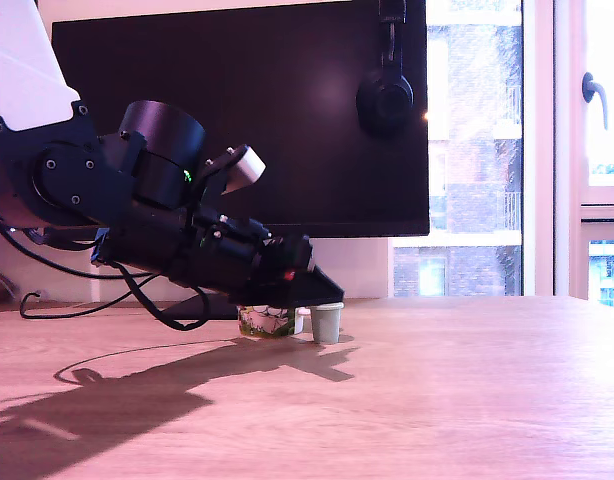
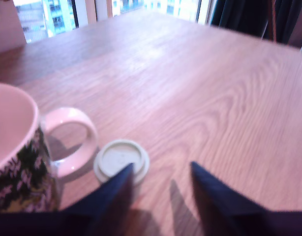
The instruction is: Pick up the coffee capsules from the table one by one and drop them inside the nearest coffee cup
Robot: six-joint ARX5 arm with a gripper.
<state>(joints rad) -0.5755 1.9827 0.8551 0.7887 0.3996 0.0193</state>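
Gripper (image 2: 161, 184) with dark blue-black tapered fingers (image 2: 210, 194) is hanging low over the table, jaws spread apart with nothing between them — wrist view shows bare wood in the gap.

Going left to right in the wrist view: white ceramic mug with leafy green-yellow print (image 2: 15, 167) is sitting at the frame edge, its white loop handle pointing toward the capsule. Next to the handle, the small pale grey-green capsule with a whitish flat rim (image 2: 121, 160) is standing on the wide light-brown wood-grain table (image 2: 215, 88), flat face up. One finger tip is overlapping the capsule's rim in the picture; whether it is touching cannot be told. The other finger is sitting well off to the far side, over bare table.

Exterior view, left to right: the black arm is leaning down from the exterior view's left, the mug (image 1: 266, 320) is mostly hidden under the gripper (image 1: 322, 290), and the capsule (image 1: 327, 323) is standing just beside the mug on the exterior view's right. Only one capsule is showing.

Step in hand, as I judge it — lining up for the pick; capsule not yet grasped. Capsule is sitting off-centre, under one finger rather than between both, so the next move is likely calling for a small sideways shift toward the mug, then lowering and closing. Handle is close — risk of bumping it.
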